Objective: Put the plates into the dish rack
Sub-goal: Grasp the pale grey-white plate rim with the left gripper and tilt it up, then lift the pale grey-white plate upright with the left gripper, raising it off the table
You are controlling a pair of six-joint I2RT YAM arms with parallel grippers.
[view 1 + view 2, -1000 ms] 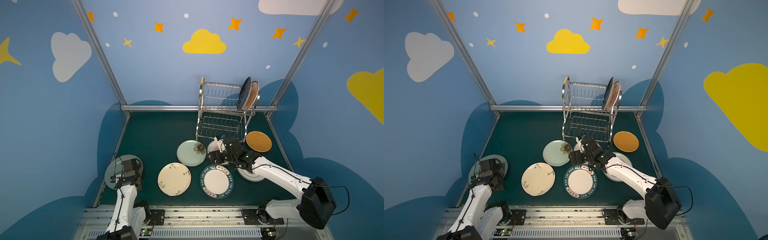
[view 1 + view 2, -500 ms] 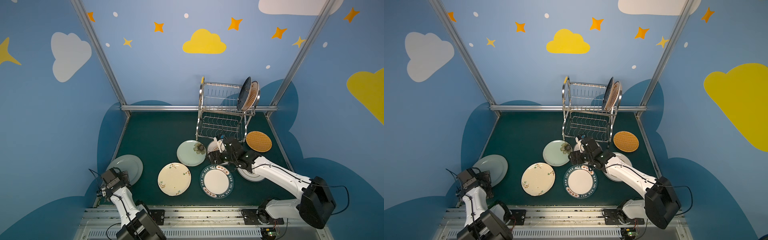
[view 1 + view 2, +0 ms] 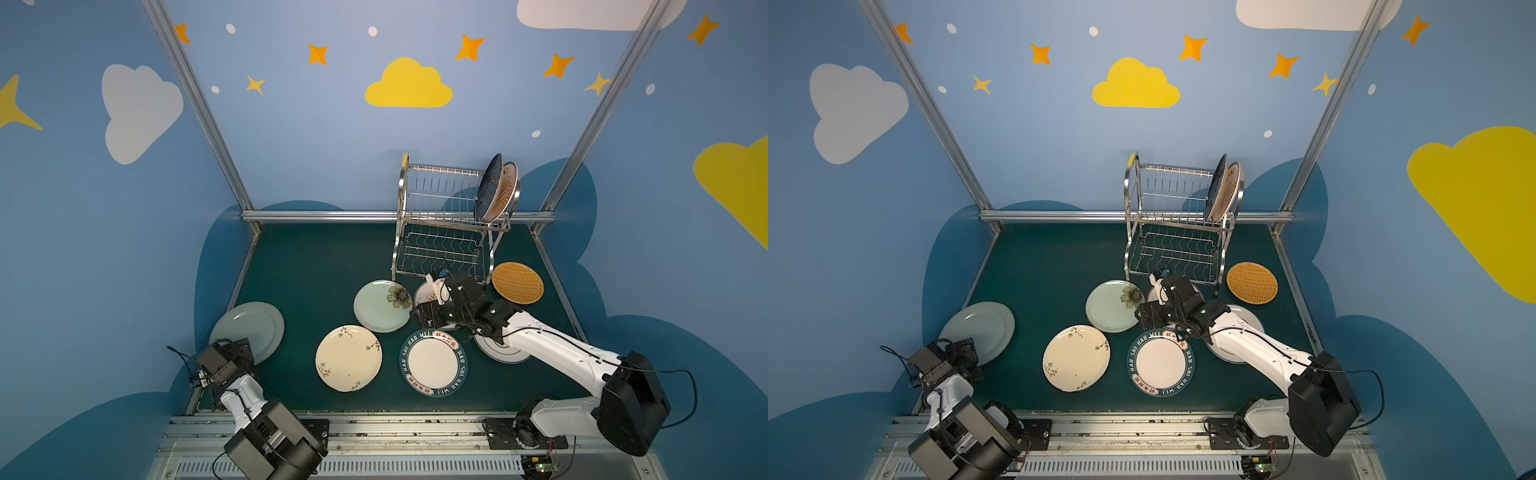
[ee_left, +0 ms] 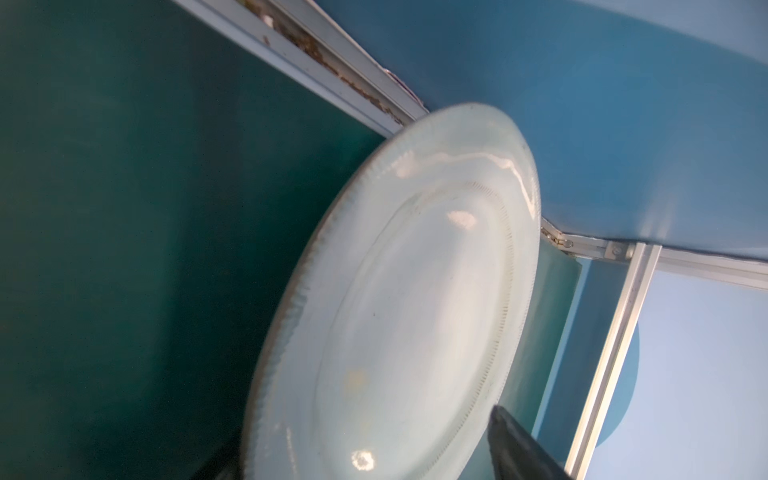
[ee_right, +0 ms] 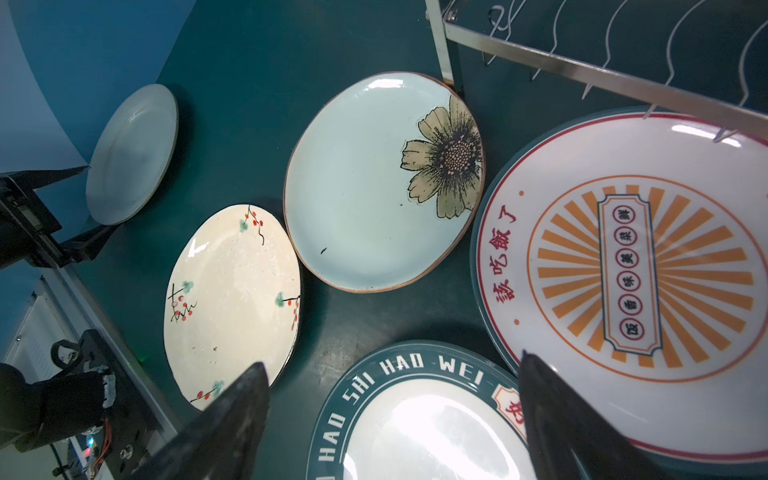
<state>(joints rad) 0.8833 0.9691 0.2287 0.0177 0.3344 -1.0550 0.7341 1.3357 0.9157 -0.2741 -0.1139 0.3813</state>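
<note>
My right gripper [image 5: 392, 359] hangs with jaws wide apart above the teal lettered plate [image 5: 415, 374], beside the sunburst plate [image 5: 623, 270]; my left gripper [image 3: 243, 351] sits at the edge of the plain pale plate [image 4: 415, 291] by the left wall, grip impossible to tell; the dish rack [image 3: 440, 232] holds a navy plate [image 3: 488, 187] upright on its upper tier.
</note>
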